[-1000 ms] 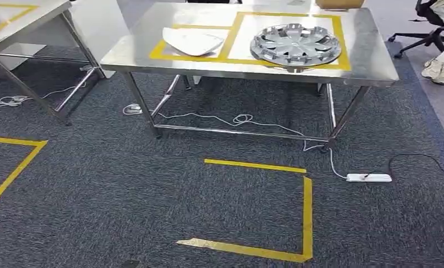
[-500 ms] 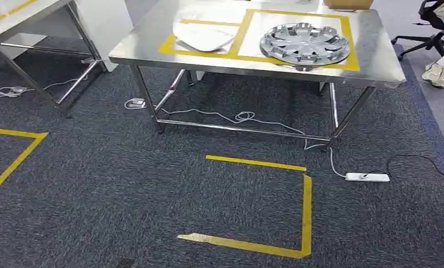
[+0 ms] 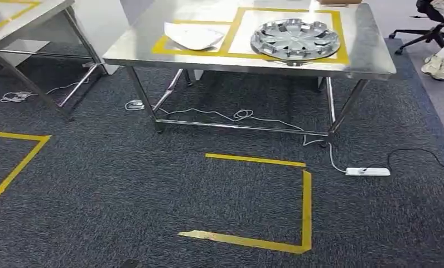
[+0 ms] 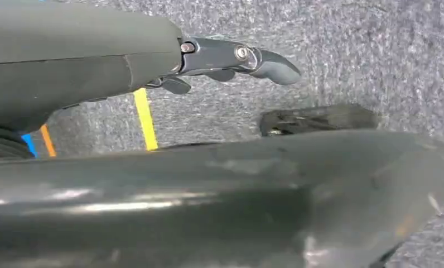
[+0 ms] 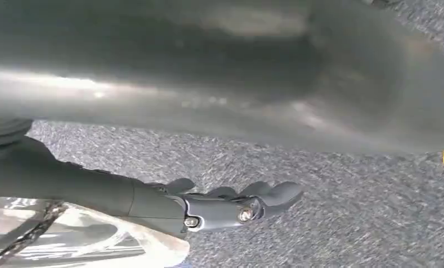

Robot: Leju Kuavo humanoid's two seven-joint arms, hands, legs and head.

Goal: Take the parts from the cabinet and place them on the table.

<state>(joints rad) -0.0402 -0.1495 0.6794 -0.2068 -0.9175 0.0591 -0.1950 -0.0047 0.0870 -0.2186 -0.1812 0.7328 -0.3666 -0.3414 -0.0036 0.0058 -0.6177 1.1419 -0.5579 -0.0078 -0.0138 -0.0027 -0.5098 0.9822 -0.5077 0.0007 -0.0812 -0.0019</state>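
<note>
Hubcap (image 3: 296,39) sits on the steel surface (image 3: 365,53) inside the right yellow-taped box; white panel (image 3: 193,35) lies in the left box beside it. Left hand (image 4: 231,58) hangs over grey carpet (image 3: 125,184), fingers loose, holding nothing. Right hand (image 5: 231,204) also hangs over carpet, fingers slightly curled, holding nothing. Power strip (image 3: 367,172) lies on the carpet near the surface's right leg.

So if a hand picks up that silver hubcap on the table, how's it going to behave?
The hubcap is thin and openwork, so probably light and a bit flexible. Being a shallow disc lying flat on the table, it should slide, not roll. Its glossy finish may be slippery.
</note>
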